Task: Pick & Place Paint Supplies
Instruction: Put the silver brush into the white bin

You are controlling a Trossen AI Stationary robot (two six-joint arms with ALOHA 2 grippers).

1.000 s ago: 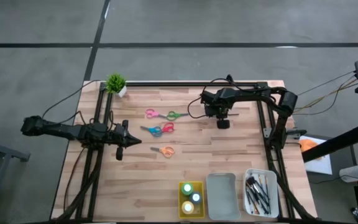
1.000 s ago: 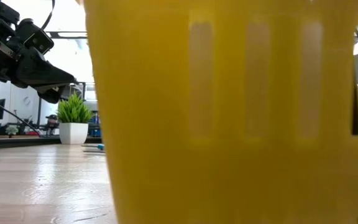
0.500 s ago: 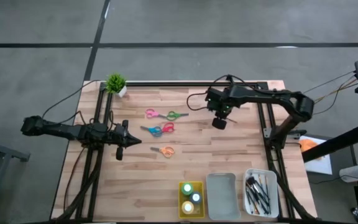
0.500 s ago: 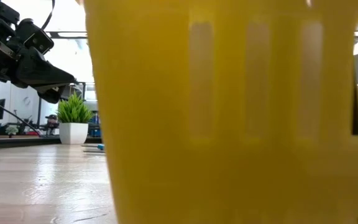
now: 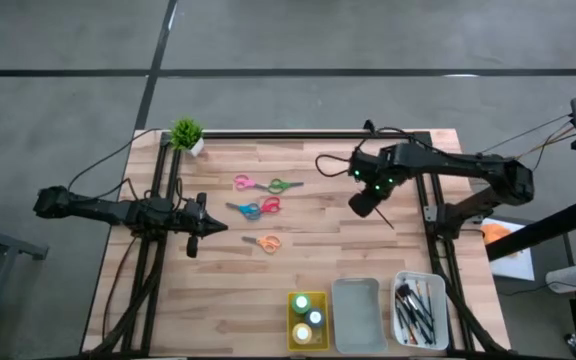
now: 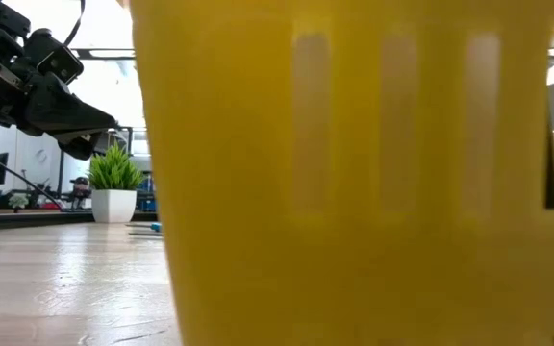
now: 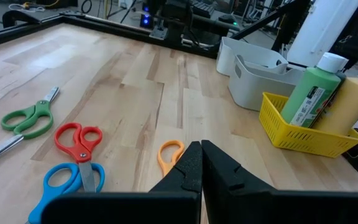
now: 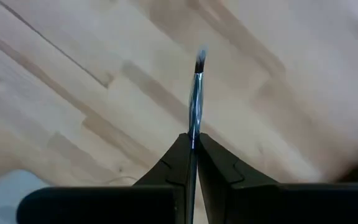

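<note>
While the yellow tray fills the low view, the table reads front to back as follows.

Yellow tray (image 5: 291, 322): at the front edge, holding three paint bottles (image 5: 308, 317), green and yellow among them.
Grey tray (image 5: 356, 316): just beside the yellow one.
White tray (image 5: 420, 310): at the front right corner, with several thin brushes (image 5: 411, 306) lying inside.
Orange scissors (image 5: 264, 242): flat on the wood mid-table, near the left gripper.
Left gripper (image 5: 219, 227): fingers pressed together on nothing, hovering at the table's left side and pointing toward the scissors.
Blue-and-red scissors (image 5: 255, 208): flat, just behind the orange pair.
Right gripper (image 8: 192, 140): raised over the table's right half, clamped on a thin brush (image 8: 195, 99) whose dark bristle tip juts beyond the fingertips.
Pink-and-green scissors (image 5: 268, 185): farther back.
Potted plant (image 5: 187, 135): back left corner.
</note>
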